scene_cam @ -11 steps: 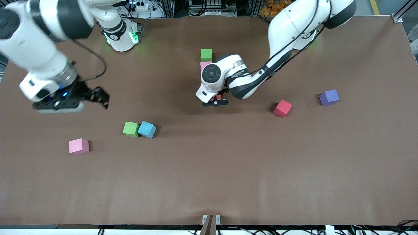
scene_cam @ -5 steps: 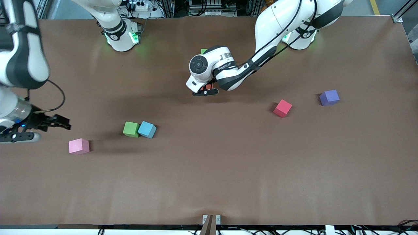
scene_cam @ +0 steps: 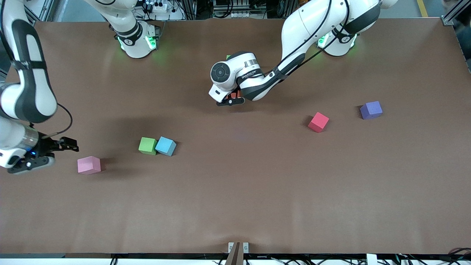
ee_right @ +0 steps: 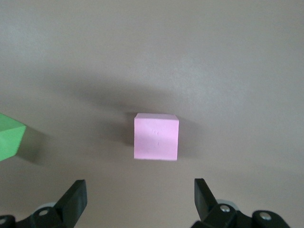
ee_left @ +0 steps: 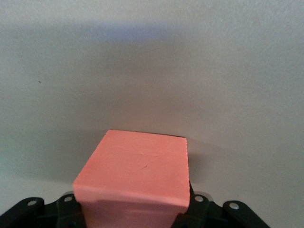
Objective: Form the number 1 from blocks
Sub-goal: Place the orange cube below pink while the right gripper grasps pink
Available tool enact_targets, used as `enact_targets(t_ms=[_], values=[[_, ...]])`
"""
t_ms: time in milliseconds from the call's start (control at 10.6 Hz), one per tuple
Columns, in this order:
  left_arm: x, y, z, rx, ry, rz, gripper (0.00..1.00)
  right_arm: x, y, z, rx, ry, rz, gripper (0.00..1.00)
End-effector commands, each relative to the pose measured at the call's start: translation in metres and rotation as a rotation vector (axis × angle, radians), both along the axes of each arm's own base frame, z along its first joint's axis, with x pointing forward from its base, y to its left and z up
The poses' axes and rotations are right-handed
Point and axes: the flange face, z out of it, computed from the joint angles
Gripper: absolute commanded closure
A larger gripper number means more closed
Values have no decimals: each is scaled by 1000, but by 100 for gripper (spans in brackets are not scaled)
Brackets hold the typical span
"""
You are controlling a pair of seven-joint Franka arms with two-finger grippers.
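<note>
Blocks visible in the front view: two green, one light pink, one blue, one red, one purple, one orange. Green block (scene_cam: 148,145) and blue block (scene_cam: 166,146) touch side by side, toward the right arm's end of the table. Light pink block (scene_cam: 88,165) lies nearer the front camera than those two, closer still to the right arm's end. Red block (scene_cam: 318,122) and purple block (scene_cam: 371,110) sit apart toward the left arm's end. A second green block (scene_cam: 228,57) is mostly hidden by the left arm, near the bases.

Small lettering on the left arm's wrist, unreadable.

Left gripper (scene_cam: 233,99) is over the table centre, jaws closed around the orange block (ee_left: 135,183). Right gripper (scene_cam: 55,146) hangs just beside the light pink block (ee_right: 156,136), jaws spread wide, holding nothing, block framed between them in the right wrist view.
</note>
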Motion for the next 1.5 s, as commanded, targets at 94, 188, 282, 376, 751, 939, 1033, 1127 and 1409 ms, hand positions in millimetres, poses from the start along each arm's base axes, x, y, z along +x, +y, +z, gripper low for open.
enact_targets(t_ms=[94,188,282,376,751,939,1033,1127,1409], values=[[-7,-4,-4,22,18,31,100,20,-3,-26,-26,-19,104,0],[-13,-6,-6,25,34,33,100,26,-7,-30,-27,-22,97,0],[-19,-8,-7,27,46,32,100,30,-11,-37,-23,-21,79,0],[-21,-8,-8,33,49,35,100,32,-18,-47,-22,-21,61,0],[-33,-10,-12,45,57,25,100,35,-33,-80,-37,-37,-50,0],[-31,-10,-12,43,55,22,1,35,-27,-85,-33,-27,-44,0],[-34,-12,-10,45,52,25,0,36,-22,-86,-33,-24,-39,0],[-33,-12,-9,46,49,25,0,36,-19,-87,-31,-20,-41,0],[-23,-10,6,57,32,22,0,36,-11,-104,-36,-2,-43,0]])
